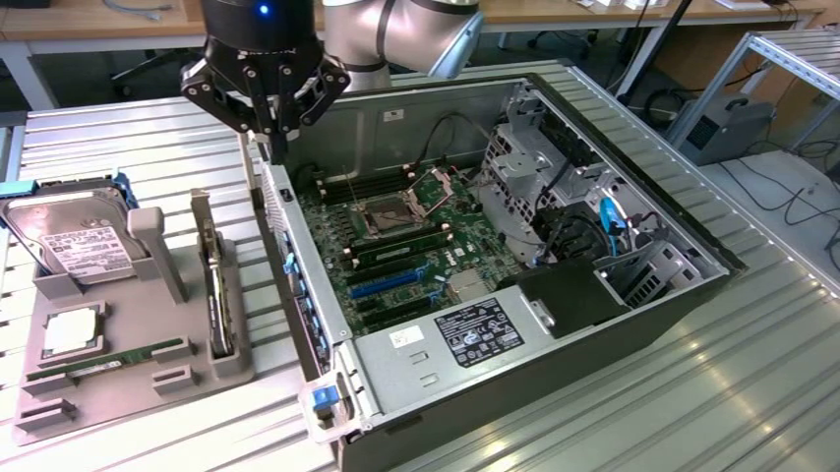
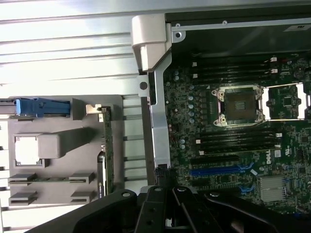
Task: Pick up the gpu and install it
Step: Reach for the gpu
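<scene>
**A:** Gripper (image 1: 273, 128) – state?

**B:** Jaws pressed together, nothing between them. It hangs over the upper edge of the open case (image 1: 393, 128), on the wall at the exterior view's left. Contact with that wall: cannot tell. In the wrist view the gripper (image 2: 167, 206) sits above the same metal rail.

**A:** Where is the gpu?

**B:** The gpu (image 1: 216, 295) stands on its edge in the grey holder (image 1: 132, 388), just beside the case on the exterior view's left. It is apart from the gripper and not held. From the wrist camera, the gpu (image 2: 106, 145) shows as a thin green board edge, with its silver bracket at one end.

**A:** Rest of the holder?

**B:** The hard drive (image 1: 73, 236) is propped upright at the far end. The RAM stick (image 1: 112, 356) stands on its long edge nearer the camera.

**A:** Inside the case?

**B:** The motherboard (image 1: 407, 246) is exposed and the CPU socket (image 1: 391, 209) is uncovered – blue slots lie below it. Everything rests on a slatted metal table (image 1: 132, 147).
</scene>
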